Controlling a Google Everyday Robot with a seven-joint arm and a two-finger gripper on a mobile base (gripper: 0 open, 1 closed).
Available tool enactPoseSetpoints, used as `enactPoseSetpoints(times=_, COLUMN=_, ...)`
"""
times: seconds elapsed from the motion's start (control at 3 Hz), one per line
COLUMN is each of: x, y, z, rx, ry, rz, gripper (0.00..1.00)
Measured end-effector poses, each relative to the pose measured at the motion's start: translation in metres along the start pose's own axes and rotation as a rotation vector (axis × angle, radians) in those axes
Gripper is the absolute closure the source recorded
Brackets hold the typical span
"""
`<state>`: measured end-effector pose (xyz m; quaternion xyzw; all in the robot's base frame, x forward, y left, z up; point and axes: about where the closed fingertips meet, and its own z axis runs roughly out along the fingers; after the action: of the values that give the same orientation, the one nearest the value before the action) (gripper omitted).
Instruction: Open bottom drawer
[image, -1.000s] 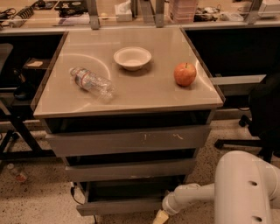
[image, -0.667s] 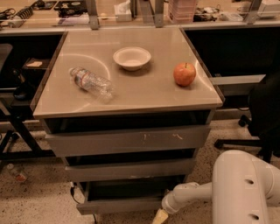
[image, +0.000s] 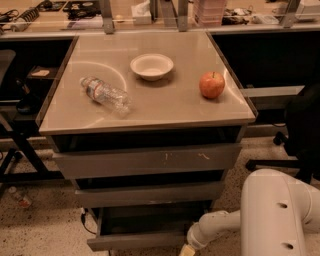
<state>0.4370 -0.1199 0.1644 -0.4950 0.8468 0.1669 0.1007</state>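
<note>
Little has moved since 1 sec ago: the white arm (image: 280, 215) sits a tiny bit more to the left, & the bottom drawer (image: 135, 243) looks pulled out a touch more. Nearest to us, the tool (image: 186, 249) is low down by that drawer's right front corner. It is half cut off by the edge of the view, so I can't tell if it is wide, narrow or holding on.

The bottom drawer is the lowest & smallest one, w/ a plain front. It is partway out, so its grey tray shows. Above it, the middle drawer (image: 150, 194) & the top drawer (image: 147, 161) w/ white scratches look closed.

Up on the tabletop (image: 165, 112) lie a water bottle (image: 106, 94) on its side, a white bowl (image: 151, 66) & a red apple (image: 212, 84), all well apart.

What could go wrong, I think: the front has no handle, so the tool may slip off. A hard tug could shake the cart & roll the bottle off. Pulling too far could tip the tray out.
</note>
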Motion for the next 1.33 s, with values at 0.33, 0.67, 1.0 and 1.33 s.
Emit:
enactPoseSetpoints(times=0.33, x=0.031, y=0.027, z=-0.016, rx=-0.036, ry=0.017, rz=0.026, gripper=0.0)
enactPoseSetpoints(times=0.67, x=0.031, y=0.027, z=-0.015, rx=-0.036, ry=0.018, rz=0.026, gripper=0.0)
enactPoseSetpoints(times=1.0, x=0.026, y=0.025, z=-0.011, rx=-0.05, ry=0.025, rz=0.015, gripper=0.0)
enactPoseSetpoints(times=1.33, x=0.041, y=0.032, z=-0.008, rx=-0.082, ry=0.058, rz=0.027, gripper=0.0)
